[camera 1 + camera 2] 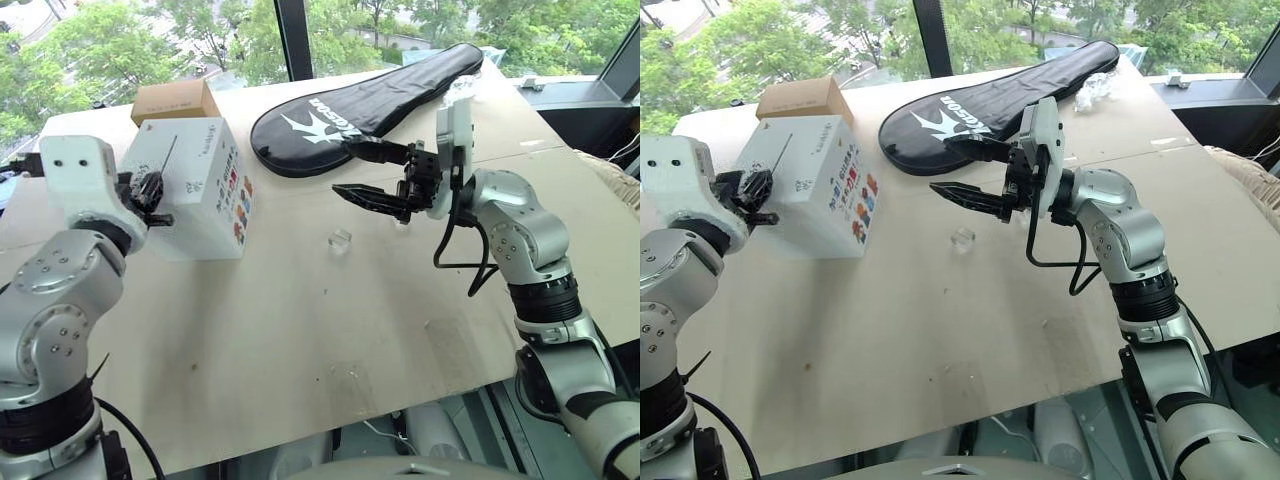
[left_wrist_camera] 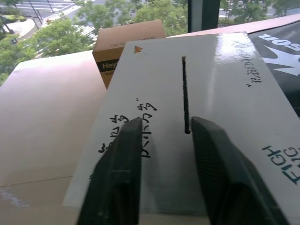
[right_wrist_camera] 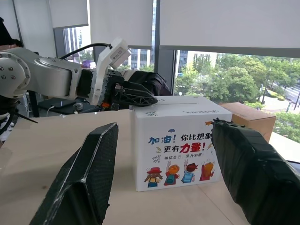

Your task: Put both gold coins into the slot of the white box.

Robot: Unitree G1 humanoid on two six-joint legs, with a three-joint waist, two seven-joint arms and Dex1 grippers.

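A small clear glassy piece lies on the bare tabletop [image 1: 330, 340] between the white box [image 1: 205, 190] and the right gripper [image 1: 345, 170], apart from both. I cannot find a gold coin anywhere in these views. The white box stands near the tabletop's left side, its top bearing the slot [image 2: 184, 93], a thin dark slit with handwriting on either side; the face turned toward the right arm carries colourful little pictures and printed characters. The left gripper [image 2: 164, 136] hovers just over the box top at the near end of the slot, its two black fingers [image 2: 124, 159] parted to either side of the slit with nothing between them. The right gripper hangs above the tabletop's middle, pointing toward the box, its fingers [image 3: 89, 173] spread wide and empty. Behind the white box sits a smaller brown cardboard box [image 1: 175, 100], and a black racket cover [image 1: 370, 100] with white lettering lies across the far tabletop.
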